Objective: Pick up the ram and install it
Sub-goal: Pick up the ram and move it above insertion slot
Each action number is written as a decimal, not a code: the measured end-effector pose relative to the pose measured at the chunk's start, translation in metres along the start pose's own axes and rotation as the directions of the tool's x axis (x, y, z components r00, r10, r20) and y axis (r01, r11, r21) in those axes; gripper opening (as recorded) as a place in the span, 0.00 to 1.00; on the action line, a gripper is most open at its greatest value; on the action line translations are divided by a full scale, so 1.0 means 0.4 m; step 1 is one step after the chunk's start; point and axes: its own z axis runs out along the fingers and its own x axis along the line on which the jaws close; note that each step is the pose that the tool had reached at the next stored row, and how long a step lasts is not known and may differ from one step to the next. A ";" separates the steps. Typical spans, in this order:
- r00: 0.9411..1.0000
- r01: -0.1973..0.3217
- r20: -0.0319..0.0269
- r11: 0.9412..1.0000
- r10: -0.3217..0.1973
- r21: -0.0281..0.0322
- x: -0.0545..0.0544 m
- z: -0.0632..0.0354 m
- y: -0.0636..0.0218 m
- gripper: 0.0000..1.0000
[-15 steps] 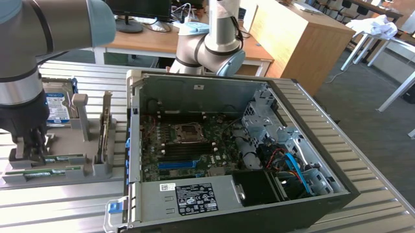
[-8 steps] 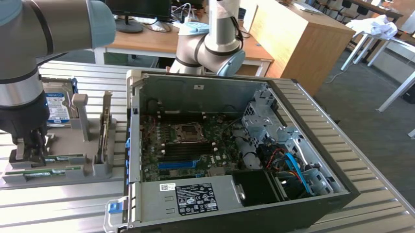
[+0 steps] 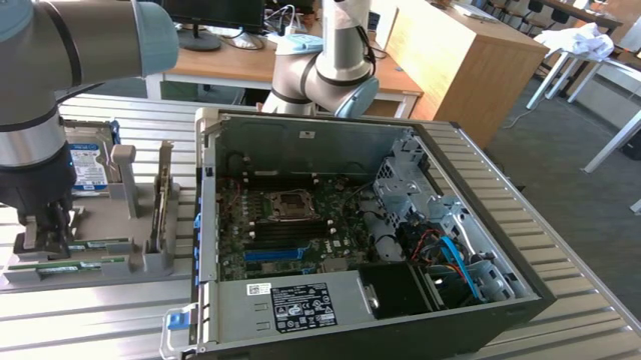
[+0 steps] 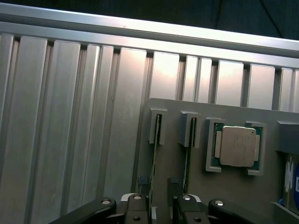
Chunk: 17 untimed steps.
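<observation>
Ribbed aluminium tabletop [image 4: 70, 121], dull and grooved, carries a grey moulded holder [image 4: 233, 196]. Low over the holder hangs the gripper [image 4: 161, 212], its black fingers parted. The ram [image 4: 155, 149], a thin green board on edge in a holder slot, runs between them, closer to one finger and, as far as I can tell, ungripped. A clean grasp likely calls for centring on that narrow edge, squeezing the flat faces squarely and staying clear of the second stick [image 4: 187, 149] in the holder's next slot. Beyond that sits a square metal-capped processor [image 4: 236, 145]. An open sheet-steel computer case [image 3: 300, 142] stands beside the holder.
</observation>
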 end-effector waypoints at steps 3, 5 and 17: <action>1.000 0.000 0.000 1.000 0.000 0.000 0.000 0.010 -0.001 0.30; 1.000 0.000 0.000 1.000 0.000 0.000 0.001 0.016 -0.001 0.30; 1.000 0.000 0.000 1.000 0.000 0.000 0.005 0.034 -0.001 0.30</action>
